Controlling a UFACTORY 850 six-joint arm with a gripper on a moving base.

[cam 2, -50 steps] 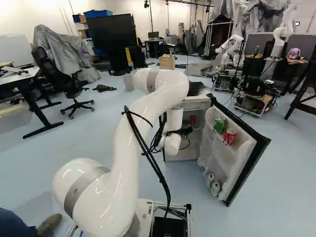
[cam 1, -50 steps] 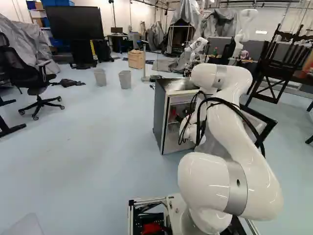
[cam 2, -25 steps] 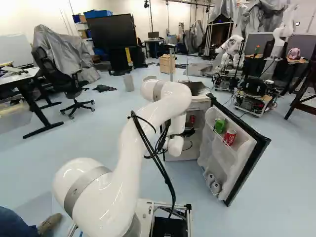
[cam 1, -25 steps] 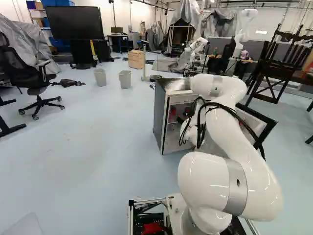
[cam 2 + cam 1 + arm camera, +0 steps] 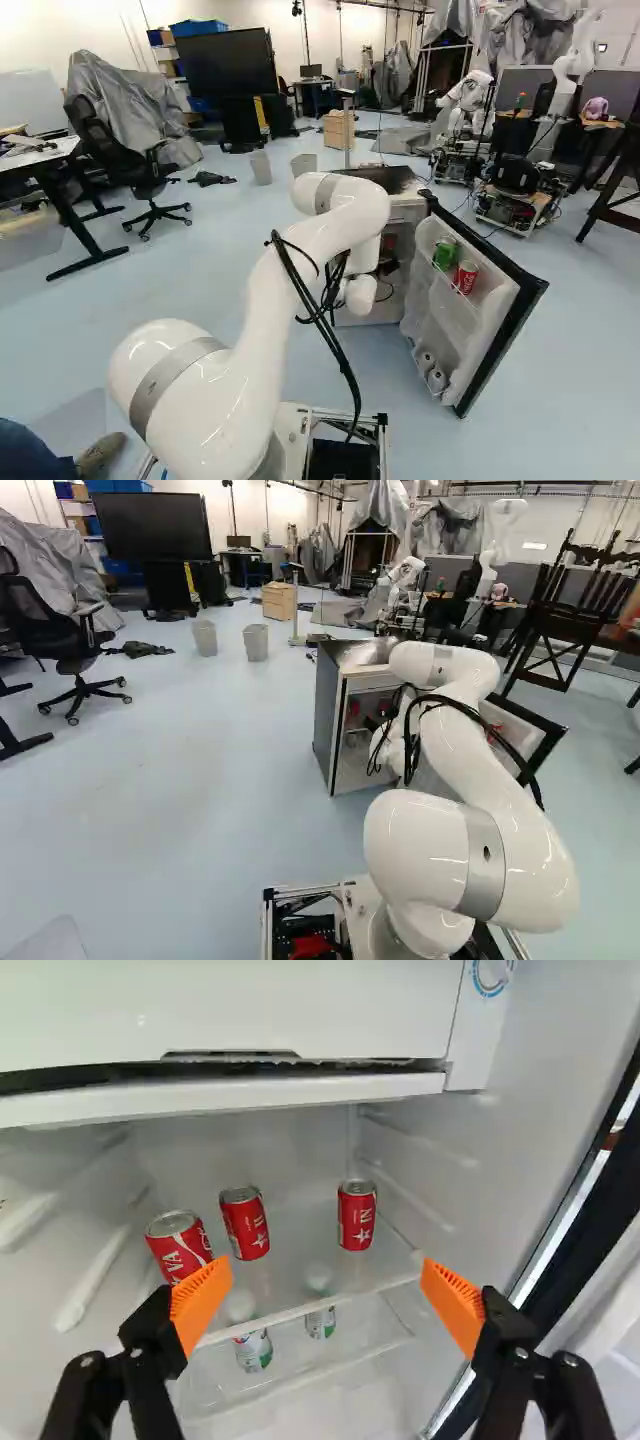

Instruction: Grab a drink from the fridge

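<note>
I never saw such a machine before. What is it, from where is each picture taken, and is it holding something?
The machine is one white robot arm on a moving base. Two pictures come from cameras on that base, behind the arm, one at its left and one at its right. The third comes from a camera on the arm's wrist and looks along the end effector, its grasping part: two black fingers with orange pads.

This wrist view looks into an open fridge. Three red cans stand on a shelf, and two paler cans are below it. The right base view shows more cans in the door, among them a green one and a red one.

The fingers are apart and hold nothing.
</note>
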